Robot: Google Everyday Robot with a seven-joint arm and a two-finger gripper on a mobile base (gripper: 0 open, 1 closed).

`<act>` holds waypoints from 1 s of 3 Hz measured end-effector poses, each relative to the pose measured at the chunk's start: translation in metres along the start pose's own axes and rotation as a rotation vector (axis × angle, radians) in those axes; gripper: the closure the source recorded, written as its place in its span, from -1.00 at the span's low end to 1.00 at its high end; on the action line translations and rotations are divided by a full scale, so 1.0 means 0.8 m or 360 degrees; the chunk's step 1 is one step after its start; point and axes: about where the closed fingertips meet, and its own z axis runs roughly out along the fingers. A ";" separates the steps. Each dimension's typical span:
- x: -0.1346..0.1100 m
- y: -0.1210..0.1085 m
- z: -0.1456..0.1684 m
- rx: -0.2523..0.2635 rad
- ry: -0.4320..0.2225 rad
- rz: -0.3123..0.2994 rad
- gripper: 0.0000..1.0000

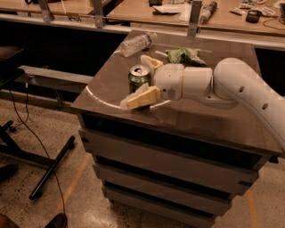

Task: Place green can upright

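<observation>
The green can [138, 76] stands upright on the dark table top [200, 120], its silver top with pull tab facing up. My gripper [136, 82] reaches in from the right on the white arm [240, 87] and straddles the can. The fingers are open: one pale finger [141, 97] lies low in front of the can, the other [151, 64] is behind it. Neither finger visibly presses on the can.
A clear plastic bottle [137, 43] lies on its side at the table's back left. A green-and-white snack bag [185, 55] lies at the back, behind the gripper. A long wooden desk [133, 11] runs behind. A chair base [49, 169] and cables are on the floor to the left.
</observation>
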 end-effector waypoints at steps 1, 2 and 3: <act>0.011 -0.008 -0.024 0.0004 0.0114 0.0075 -1.00; 0.041 -0.024 -0.081 0.0073 0.0286 0.0273 -1.00; 0.051 -0.028 -0.092 0.0092 0.0319 0.0338 -1.00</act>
